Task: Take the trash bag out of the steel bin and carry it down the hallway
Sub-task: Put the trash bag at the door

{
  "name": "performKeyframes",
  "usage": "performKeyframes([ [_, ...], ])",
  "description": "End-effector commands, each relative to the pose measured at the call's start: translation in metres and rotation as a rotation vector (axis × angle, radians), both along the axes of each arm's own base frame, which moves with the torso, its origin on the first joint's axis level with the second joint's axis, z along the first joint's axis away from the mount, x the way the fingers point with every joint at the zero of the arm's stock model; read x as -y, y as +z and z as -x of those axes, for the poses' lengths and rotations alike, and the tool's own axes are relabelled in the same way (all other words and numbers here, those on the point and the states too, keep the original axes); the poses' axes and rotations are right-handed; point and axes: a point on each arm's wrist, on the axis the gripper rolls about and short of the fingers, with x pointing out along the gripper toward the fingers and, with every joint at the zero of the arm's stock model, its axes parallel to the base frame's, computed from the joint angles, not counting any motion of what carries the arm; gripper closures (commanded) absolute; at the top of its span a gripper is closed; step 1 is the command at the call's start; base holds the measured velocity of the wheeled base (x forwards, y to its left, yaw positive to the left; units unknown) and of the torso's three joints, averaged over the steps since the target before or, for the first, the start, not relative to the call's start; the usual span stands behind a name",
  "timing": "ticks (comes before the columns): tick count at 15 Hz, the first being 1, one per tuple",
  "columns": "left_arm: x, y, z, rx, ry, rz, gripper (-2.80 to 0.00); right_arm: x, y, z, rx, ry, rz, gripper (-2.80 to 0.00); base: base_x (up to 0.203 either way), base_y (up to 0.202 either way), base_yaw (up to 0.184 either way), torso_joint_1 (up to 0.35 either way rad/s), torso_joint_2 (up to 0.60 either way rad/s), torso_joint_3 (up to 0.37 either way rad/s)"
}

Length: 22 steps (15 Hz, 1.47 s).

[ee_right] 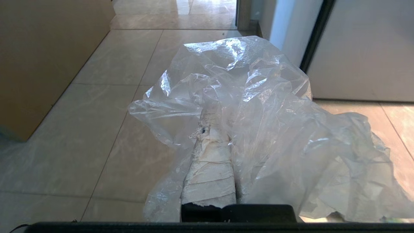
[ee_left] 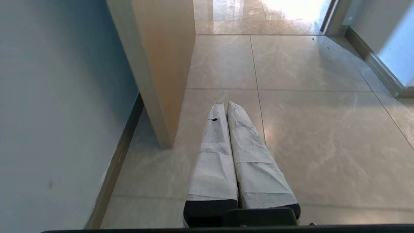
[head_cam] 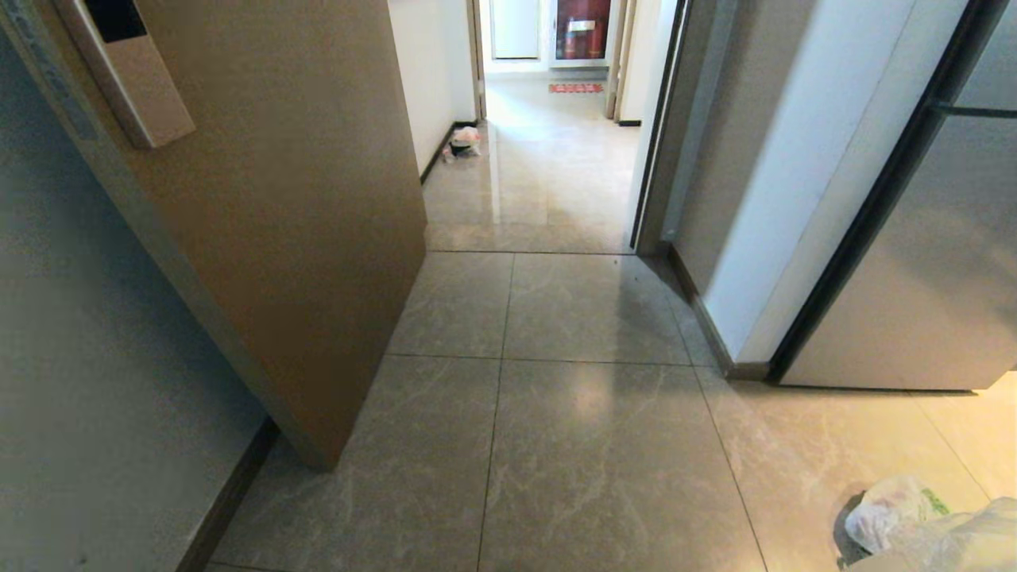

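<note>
Trash bag (ee_right: 258, 106) was clamped in right gripper (ee_right: 223, 106); left gripper (ee_left: 226, 105) was pressed closed, empty. Bag best kept raised, centred through doorway into hallway (head_cam: 548, 151).

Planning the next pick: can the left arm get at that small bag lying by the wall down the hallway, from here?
Probably not from here. The small bag lies far down the hallway, beyond the doorway, while the left gripper hangs empty, fingers together, over near tiles beside the door. The floor between looks free, so driving forward should do.
</note>
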Motion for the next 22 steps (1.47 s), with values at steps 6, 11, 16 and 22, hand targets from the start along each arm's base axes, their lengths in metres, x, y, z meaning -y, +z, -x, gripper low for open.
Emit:
performKeyframes([
  [6, 0.0, 0.0, 0.0, 0.0, 0.001, 0.0, 0.0, 0.0, -0.0004, -0.0001, -0.001, 0.001, 0.001, 0.0, 0.192, 0.0, 0.001, 0.003, 0.0, 0.002],
  [11, 0.0, 0.0, 0.0, 0.0, 0.001, 0.0, 0.0, 0.0, -0.0004, -0.0001, -0.001, 0.0, 0.001, 0.0, 0.192, 0.0, 0.0, 0.001, 0.0, 0.002],
  [16, 0.0, 0.0, 0.0, 0.0, 0.001, 0.0, 0.0, 0.0, -0.0004, -0.0001, -0.001, 0.0, 0.001, 0.0, 0.191, 0.0, 0.002, 0.003, 0.0, 0.003],
  [22, 0.0, 0.0, 0.0, 0.0, 0.001, 0.0, 0.0, 0.0, -0.0003, -0.0001, 0.0, 0.001, 0.0, 0.0, 0.194, 0.0, 0.002, 0.004, 0.0, 0.001],
])
